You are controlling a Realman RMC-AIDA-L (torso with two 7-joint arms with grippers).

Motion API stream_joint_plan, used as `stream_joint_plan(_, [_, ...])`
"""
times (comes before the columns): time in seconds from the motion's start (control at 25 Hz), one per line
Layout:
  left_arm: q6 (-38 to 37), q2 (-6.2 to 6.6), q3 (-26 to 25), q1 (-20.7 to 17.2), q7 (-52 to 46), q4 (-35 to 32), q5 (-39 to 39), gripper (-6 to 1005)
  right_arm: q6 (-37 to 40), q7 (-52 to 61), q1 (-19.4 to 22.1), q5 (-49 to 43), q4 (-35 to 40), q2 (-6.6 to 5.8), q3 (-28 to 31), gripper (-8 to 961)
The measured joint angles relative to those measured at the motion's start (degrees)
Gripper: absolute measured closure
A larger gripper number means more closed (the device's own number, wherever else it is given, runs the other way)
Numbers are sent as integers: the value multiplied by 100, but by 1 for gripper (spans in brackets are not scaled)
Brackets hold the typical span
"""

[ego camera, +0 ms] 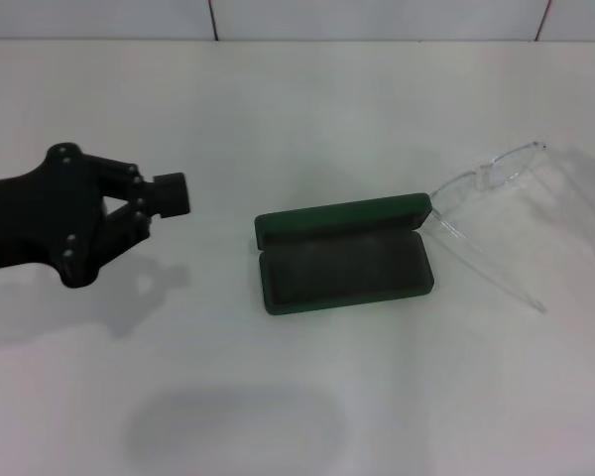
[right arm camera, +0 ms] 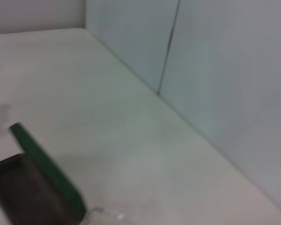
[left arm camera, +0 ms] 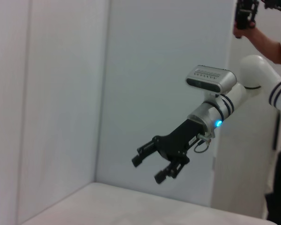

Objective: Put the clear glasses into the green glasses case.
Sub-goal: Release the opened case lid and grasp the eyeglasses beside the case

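The green glasses case (ego camera: 343,265) lies open at the middle of the white table, its lid (ego camera: 342,218) tipped back on the far side and the dark lining facing up. The clear glasses (ego camera: 488,178) rest on the table just right of the case, arms unfolded toward me, the front close to the lid's right end. My left gripper (ego camera: 169,195) hovers left of the case, fingers together, holding nothing. The left wrist view shows my right gripper (left arm camera: 147,169) raised in the air, open and empty. In the right wrist view, the case (right arm camera: 44,166) is visible.
Pale wall panels (ego camera: 377,18) stand along the table's far edge. In the left wrist view a person's hand (left arm camera: 253,28) holding a black device shows beyond my right arm. The white table (ego camera: 278,397) stretches bare in front of the case.
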State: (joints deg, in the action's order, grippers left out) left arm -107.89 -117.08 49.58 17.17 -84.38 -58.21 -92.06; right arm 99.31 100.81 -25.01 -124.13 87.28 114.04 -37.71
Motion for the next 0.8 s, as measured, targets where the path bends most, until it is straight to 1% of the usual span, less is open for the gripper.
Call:
stream_joint_plan(0.04, [-3,12,-50,0,75,137,-6,945,-73,46,-79,-36,15,-13,-21,174])
stream_joint_plan(0.08, [-6,32,-73,4,119,269,-16,968,-117,129,-204,-118,25,-53,-66,174])
stream_joint_plan(0.2, [-11,97,-86,34,260,648,-31,968,-107,488,-608,-573,-6,-203,-272,175])
stream_joint_plan(0.28, [-17,105,-89,45,432,847,-32,968,-64,753,-913,-1021,-137,-322,-539,176])
stream_joint_plan(0.36, [-12,94,-105,46,591,996,-32,968,-31,821,-1122,-1347,-317,-402,-829,177])
stream_joint_plan(0.48, [13,79,-114,58,775,1226,-32,968,-36,814,-1394,-1699,-627,-425,-1238,205])
stream_joint_plan(0.64, [123,32,-117,69,894,1320,-32,968,-160,675,-1678,-1744,-998,-421,-1512,251])
stream_joint_plan(0.8, [213,-58,-126,69,1021,1358,-31,968,-47,459,-2024,-1904,-1347,-526,-1971,319])
